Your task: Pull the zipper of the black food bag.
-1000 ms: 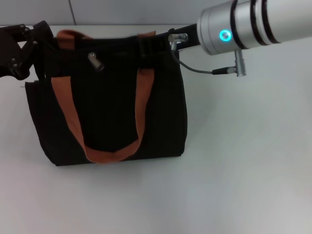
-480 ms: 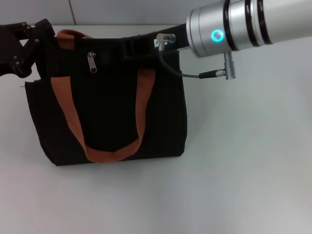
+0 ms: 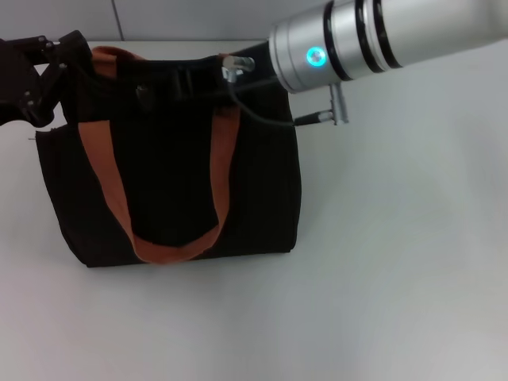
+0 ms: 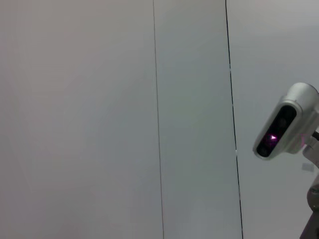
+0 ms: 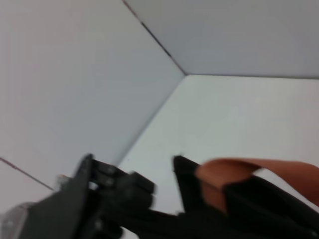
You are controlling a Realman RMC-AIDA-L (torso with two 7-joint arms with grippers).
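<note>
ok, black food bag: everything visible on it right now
The black food bag is a squarish dark fabric tote standing upright on the white table. A rust-orange webbing handle hangs down its front. The left gripper is at its top left corner; the right gripper reaches along its top edge. The zipper pull isn't clear.

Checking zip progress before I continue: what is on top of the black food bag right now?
The right end effector lies along the top edge of the black food bag, by the orange handle. The left end effector is at its left corner. The zipper is covered.
</note>
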